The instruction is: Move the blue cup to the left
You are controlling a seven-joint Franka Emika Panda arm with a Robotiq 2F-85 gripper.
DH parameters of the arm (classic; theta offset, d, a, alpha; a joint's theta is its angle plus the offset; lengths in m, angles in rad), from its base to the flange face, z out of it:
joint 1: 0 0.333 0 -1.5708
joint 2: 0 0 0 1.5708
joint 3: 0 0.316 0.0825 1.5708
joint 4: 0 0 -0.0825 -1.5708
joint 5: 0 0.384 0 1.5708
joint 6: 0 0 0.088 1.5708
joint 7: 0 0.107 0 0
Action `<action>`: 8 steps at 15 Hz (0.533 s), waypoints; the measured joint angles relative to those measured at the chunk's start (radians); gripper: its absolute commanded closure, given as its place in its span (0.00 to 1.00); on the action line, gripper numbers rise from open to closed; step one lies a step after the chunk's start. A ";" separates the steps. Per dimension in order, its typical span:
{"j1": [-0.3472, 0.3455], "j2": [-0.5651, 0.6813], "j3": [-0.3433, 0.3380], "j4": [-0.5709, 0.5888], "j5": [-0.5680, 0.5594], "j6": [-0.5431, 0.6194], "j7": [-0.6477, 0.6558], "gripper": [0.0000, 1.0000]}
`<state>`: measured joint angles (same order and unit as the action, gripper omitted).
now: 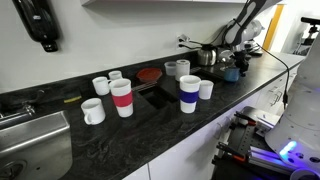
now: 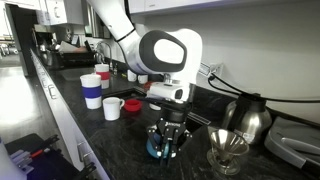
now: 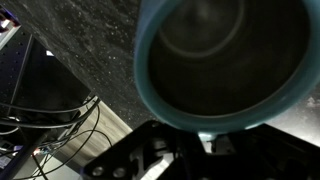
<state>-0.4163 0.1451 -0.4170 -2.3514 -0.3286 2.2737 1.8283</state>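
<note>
The blue cup (image 2: pixel 153 148) is a small teal mug standing on the dark stone counter; it also shows at the far end of the counter in an exterior view (image 1: pixel 232 73). My gripper (image 2: pixel 167 146) comes straight down on it, and the fingers look closed on its wall. In the wrist view the teal rim (image 3: pixel 150 90) fills most of the frame, with the dark gripper body right below it. The fingertips themselves are hidden in the dark.
A steel kettle (image 2: pixel 250 118) and a metal dripper (image 2: pixel 228 150) stand close beside the cup. Along the counter are a white mug (image 2: pixel 112 107), a blue-banded cup (image 1: pixel 189 93), a red-banded cup (image 1: pixel 122 97), more white mugs (image 1: pixel 92 111) and a sink (image 1: pixel 30 140).
</note>
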 measured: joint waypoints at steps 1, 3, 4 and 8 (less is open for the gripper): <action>0.001 0.000 0.000 0.000 0.000 0.000 0.000 0.96; 0.003 0.000 0.000 0.001 0.000 0.000 0.000 0.96; 0.003 -0.001 0.000 0.001 0.000 0.000 0.000 0.96; 0.012 -0.030 0.000 0.001 -0.014 0.000 -0.007 0.96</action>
<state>-0.4043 0.1151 -0.4172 -2.3505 -0.3429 2.2741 1.8210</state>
